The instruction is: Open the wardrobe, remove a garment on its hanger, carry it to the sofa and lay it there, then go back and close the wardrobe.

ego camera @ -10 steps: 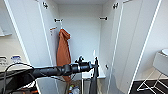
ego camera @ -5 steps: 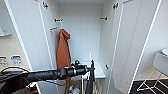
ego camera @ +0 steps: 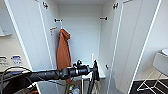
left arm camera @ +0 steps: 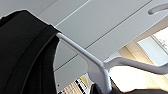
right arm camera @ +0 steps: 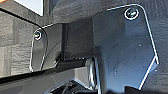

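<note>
The wardrobe (ego camera: 80, 32) stands in front of me with both white doors swung wide. My left arm reaches in from the left, and my left gripper (ego camera: 94, 70) is at the wardrobe's opening, shut on the white hanger (ego camera: 92, 58). The black garment (ego camera: 90, 83) hangs limp below it. In the left wrist view the hanger (left arm camera: 82, 56) runs up from the gripper, and the black garment (left arm camera: 25, 55) is draped over one of its arms. The right wrist view has my own dark plate in front.
A long orange garment (ego camera: 63, 53) hangs at the left inside the wardrobe. The open left door (ego camera: 32, 37) and right door (ego camera: 135, 45) flank the opening. A white chair (ego camera: 160, 62) with wire legs stands at the right. Small items lie low in the wardrobe.
My left arm with the hanger has sunk slightly. The wardrobe and the orange garment have not moved.
</note>
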Robot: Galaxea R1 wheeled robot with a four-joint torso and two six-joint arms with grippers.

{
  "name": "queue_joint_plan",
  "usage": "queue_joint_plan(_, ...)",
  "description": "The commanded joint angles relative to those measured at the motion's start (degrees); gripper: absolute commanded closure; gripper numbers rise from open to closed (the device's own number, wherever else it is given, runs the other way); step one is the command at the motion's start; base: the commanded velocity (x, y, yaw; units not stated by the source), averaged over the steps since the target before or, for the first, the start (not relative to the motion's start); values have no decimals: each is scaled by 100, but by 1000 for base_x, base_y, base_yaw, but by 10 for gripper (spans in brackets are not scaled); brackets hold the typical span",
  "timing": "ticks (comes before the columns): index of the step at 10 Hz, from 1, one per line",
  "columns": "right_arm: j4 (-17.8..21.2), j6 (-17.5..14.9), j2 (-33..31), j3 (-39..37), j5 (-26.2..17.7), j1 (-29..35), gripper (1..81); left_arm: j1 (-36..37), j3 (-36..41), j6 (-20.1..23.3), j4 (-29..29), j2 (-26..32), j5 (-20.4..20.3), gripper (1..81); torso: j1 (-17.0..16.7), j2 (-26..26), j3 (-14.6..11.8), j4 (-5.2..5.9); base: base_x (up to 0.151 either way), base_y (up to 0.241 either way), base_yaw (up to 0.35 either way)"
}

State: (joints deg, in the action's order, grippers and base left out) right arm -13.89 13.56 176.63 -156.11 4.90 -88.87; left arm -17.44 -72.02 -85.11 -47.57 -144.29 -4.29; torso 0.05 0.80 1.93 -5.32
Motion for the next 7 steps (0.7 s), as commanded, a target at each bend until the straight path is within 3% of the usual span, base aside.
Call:
queue_joint_plan(1, -27, -2, 15, 38, -253, 268, 10, 1001, 144, 74, -95, -4, -195, 811, 0, 0, 0, 0, 0, 0, 0)
queue_joint_plan(7, -27, -2, 15, 38, -253, 260, 10, 984, 100, 56, -86, 5, -292, 811, 0, 0, 0, 0, 0, 0, 0)
